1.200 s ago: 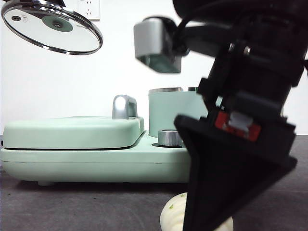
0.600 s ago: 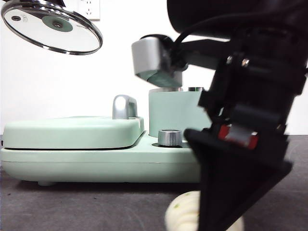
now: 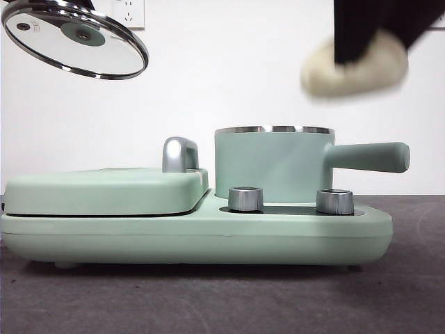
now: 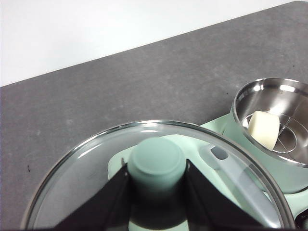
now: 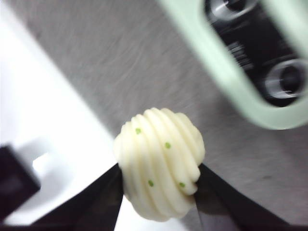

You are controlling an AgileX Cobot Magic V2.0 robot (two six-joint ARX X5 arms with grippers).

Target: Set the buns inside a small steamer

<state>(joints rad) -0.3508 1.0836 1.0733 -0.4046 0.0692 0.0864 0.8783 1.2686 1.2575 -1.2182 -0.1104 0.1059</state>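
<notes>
The right gripper has lifted the pleated bun, jaws clamping it; left wrist view alone shows the plain bun inside the steamer.

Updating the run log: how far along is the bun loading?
Done: the smooth plain white bun lies inside the small mint-green steamer pot, seen from the left wrist. In hand: the right gripper clamps the pleated white bun with green flecks in the air, above the pot's handle side; the left gripper holds the glass lid aloft by its knob. Left: lower that bun into the pot.

Left pincer, right pincer clamped, raised.
</notes>
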